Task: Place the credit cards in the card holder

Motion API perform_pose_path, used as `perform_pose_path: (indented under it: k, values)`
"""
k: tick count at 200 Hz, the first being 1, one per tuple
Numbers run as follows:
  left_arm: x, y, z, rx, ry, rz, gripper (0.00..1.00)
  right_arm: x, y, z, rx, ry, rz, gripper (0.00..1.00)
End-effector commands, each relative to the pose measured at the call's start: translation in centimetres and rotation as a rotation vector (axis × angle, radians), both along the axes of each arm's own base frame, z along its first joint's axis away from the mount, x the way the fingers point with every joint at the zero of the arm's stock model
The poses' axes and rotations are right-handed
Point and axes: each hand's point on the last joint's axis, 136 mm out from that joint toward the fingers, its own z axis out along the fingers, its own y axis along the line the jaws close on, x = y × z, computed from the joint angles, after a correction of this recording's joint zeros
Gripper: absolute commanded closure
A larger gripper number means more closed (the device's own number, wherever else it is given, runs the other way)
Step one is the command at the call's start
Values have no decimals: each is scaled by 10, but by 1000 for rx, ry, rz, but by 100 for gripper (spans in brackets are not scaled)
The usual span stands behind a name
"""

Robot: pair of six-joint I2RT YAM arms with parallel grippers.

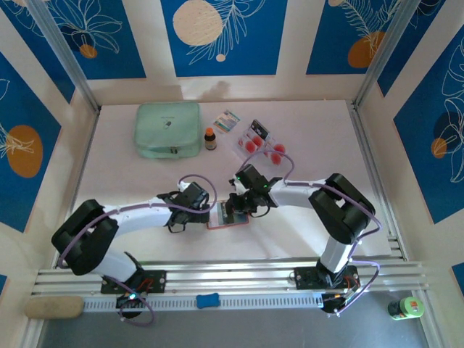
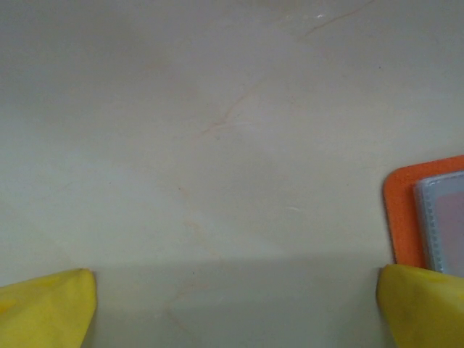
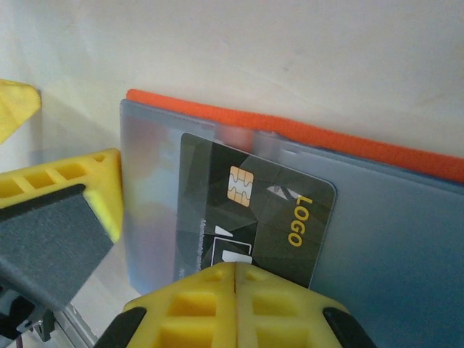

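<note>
Right wrist view: the right end effector (image 3: pixel 235 279) is closed and pressing on top of a dark credit card (image 3: pixel 254 210), its two yellow fingers meeting with no gap. The card lies across the open card holder (image 3: pixel 348 141), which sits flat on the worktop (image 3: pixel 290 58). The card's leading side looks to be under the clear pocket (image 3: pixel 152 181), though glare on the plastic makes its depth hard to judge.

The step in hand is seating the card. It would go best with the card kept low and nearly parallel to the pocket, pushed straight along its length so no corner catches the pocket's edge. The push should end only once most of the card is covered.

The left end effector (image 2: pixel 235 308) is released, its fingers wide apart, with one fingertip (image 2: pixel 424 308) at the holder's orange corner. I cannot tell whether it presses there. Bracing that corner would stop the holder sliding under the push.

From above, the holder lies between both end effectors, and the remaining credit cards (image 1: pixel 261 141) are well apart on the far side.
</note>
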Motion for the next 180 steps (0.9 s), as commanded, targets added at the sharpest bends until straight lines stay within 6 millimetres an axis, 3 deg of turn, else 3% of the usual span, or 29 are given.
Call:
perform_pose_path:
  k: [1, 37, 73, 120, 180]
  values:
    - [4, -12, -8, -38, 18, -29, 0, -6, 9, -1, 10, 37, 18, 95]
    - [3, -11, -8, -37, 15, -26, 0, -2, 18, 17, 52, 24, 31, 95]
    - [3, -10, -7, -39, 9, -24, 0, 6, 1, 32, 30, -30, -4, 95]
    - [2, -8, -8, -35, 10, -24, 0, 11, -24, 16, -53, -25, -37, 99]
    - [2, -8, -11, -32, 10, -25, 0, 7, -17, -1, -86, 6, -14, 100]
